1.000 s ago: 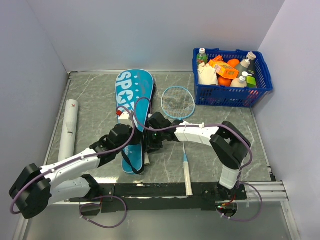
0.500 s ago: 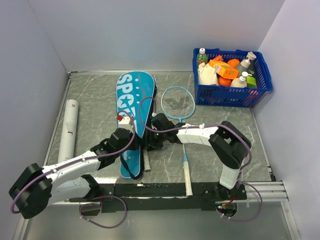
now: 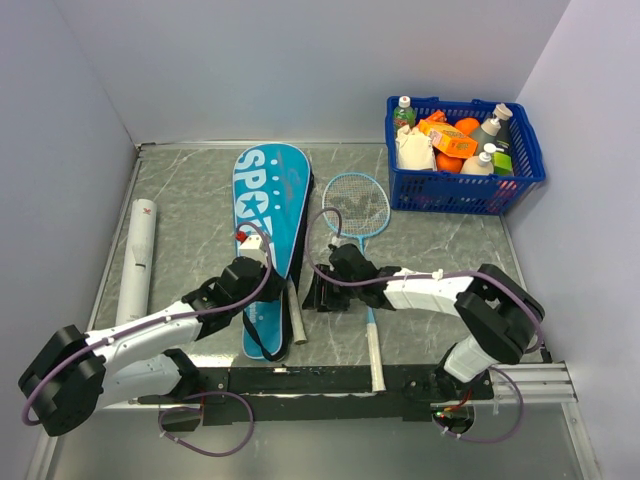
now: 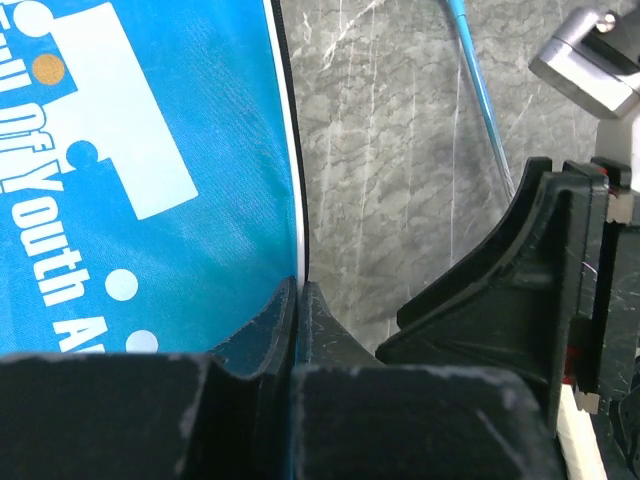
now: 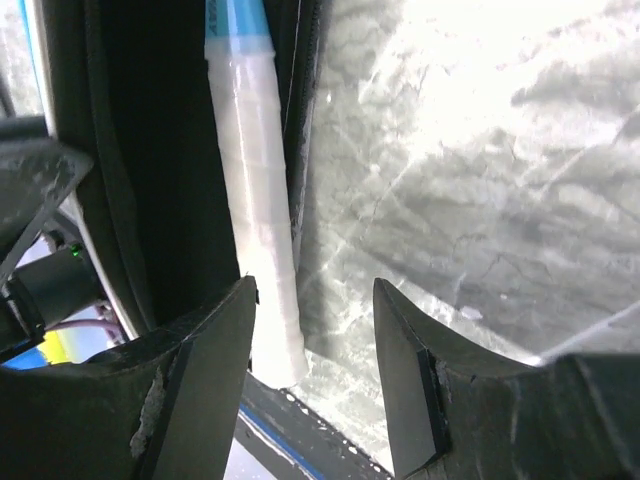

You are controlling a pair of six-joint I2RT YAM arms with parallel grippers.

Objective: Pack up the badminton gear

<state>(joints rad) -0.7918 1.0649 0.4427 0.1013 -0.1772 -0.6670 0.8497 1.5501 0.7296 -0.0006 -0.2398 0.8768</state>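
One bag (image 4: 130, 200) edge is pinched by left gripper (image 4: 297, 292).

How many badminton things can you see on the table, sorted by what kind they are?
Blue bag: 1
Rackets: 2 (bare racket; racket handle showing at the bag's edge, its head hidden)
White tube: 1
Total: 4
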